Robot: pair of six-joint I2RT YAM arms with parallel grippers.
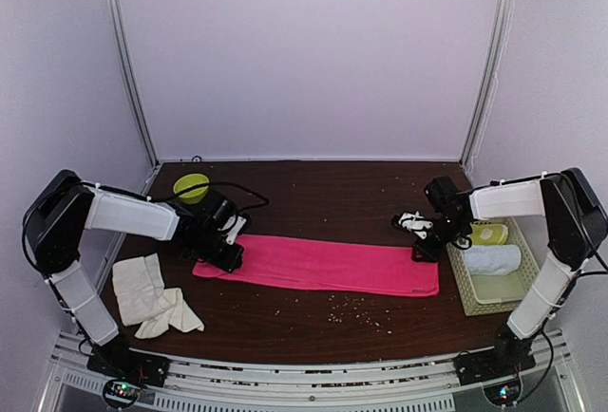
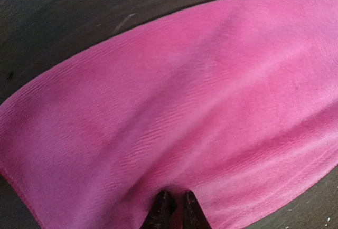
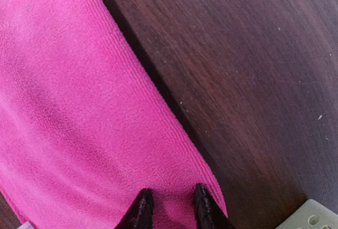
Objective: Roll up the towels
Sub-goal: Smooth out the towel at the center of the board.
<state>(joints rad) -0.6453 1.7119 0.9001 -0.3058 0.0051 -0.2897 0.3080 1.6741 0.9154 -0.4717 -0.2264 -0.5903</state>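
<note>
STEP: judged pre-roll, towel spread out | TOWELS: bright pink cloth towel (image 1: 323,265) lay flat across mid dark wooden desk (image 1: 313,194); crumpled cream cloth towel (image 1: 152,293) near its near-left corner | LEFT end effector (image 2: 177,196): nearly together on pink left end, grip unclear | RIGHT end effector (image 3: 171,194): apart, straddling far-right corner | NEXT: likely pinch one short end, turn it over evenly.

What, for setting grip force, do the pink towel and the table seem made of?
The pink towel: soft matte cloth, probably microfibre; fine ribbed weave and a stitched hem show. The table: dark wood or wood-look laminate, faintly glossy; long grain streaks show.
</note>
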